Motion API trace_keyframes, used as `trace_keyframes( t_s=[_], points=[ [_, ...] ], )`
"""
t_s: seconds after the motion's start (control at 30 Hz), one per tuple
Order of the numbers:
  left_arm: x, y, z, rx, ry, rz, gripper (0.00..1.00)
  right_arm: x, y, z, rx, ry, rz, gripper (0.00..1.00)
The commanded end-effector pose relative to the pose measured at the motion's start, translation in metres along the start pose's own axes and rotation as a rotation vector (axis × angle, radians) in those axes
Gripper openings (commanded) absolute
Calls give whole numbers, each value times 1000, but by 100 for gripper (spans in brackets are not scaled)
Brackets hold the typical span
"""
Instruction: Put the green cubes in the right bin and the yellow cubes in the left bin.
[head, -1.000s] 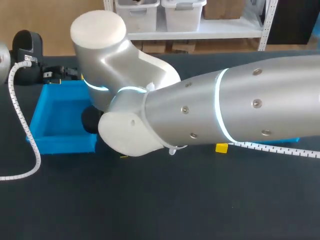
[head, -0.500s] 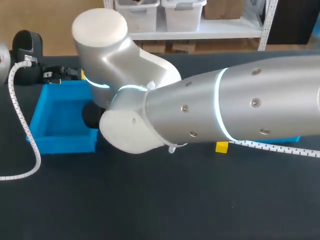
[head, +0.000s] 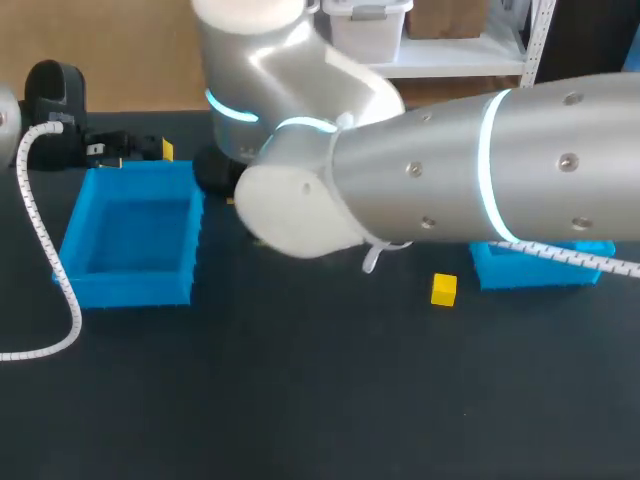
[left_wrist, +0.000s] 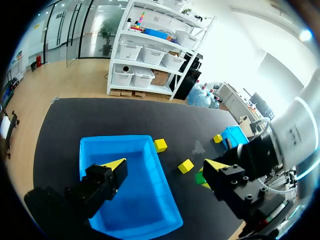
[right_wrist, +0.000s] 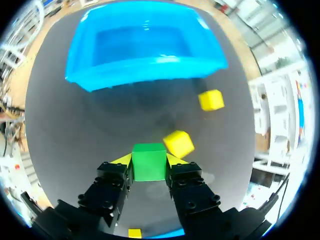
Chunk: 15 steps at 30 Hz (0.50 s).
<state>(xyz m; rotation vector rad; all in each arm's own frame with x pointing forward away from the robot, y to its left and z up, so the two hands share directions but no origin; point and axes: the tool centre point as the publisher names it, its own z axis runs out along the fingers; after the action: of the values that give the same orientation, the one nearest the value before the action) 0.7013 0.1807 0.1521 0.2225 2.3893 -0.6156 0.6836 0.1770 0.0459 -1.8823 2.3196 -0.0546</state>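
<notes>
In the right wrist view my right gripper (right_wrist: 149, 165) is shut on a green cube (right_wrist: 148, 156), held above the dark table. Two yellow cubes (right_wrist: 178, 143) (right_wrist: 210, 100) lie ahead of it, with the left blue bin (right_wrist: 145, 70) beyond them. In the head view the right arm (head: 450, 190) hides its own gripper. One yellow cube (head: 444, 289) lies by the right bin (head: 540, 268). My left gripper (left_wrist: 165, 167) stands open over the left bin (left_wrist: 150, 200), nothing between its fingers. A bit of green (left_wrist: 199, 178) shows behind one finger.
The left bin (head: 130, 285) looks empty. Yellow cubes (left_wrist: 160, 145) (left_wrist: 186, 166) lie on the table just beside it. A white cable (head: 40, 240) loops along the bin's left side. The right arm spans the table's middle and covers much of it.
The right arm has swung toward the table's back and to the right, away from the left bin's far right corner, which now shows. The left gripper has stayed where it was.
</notes>
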Motion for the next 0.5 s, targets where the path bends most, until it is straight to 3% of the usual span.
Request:
trace_keyframes(
  t_s=[0.03,0.5],
  points=[
    [2,2,0,12,-7,2,100,27,-15,-18,22,-57,73,0],
    [2,2,0,12,-7,2,100,111,-78,-52,101,-94,400,0]
  ],
)
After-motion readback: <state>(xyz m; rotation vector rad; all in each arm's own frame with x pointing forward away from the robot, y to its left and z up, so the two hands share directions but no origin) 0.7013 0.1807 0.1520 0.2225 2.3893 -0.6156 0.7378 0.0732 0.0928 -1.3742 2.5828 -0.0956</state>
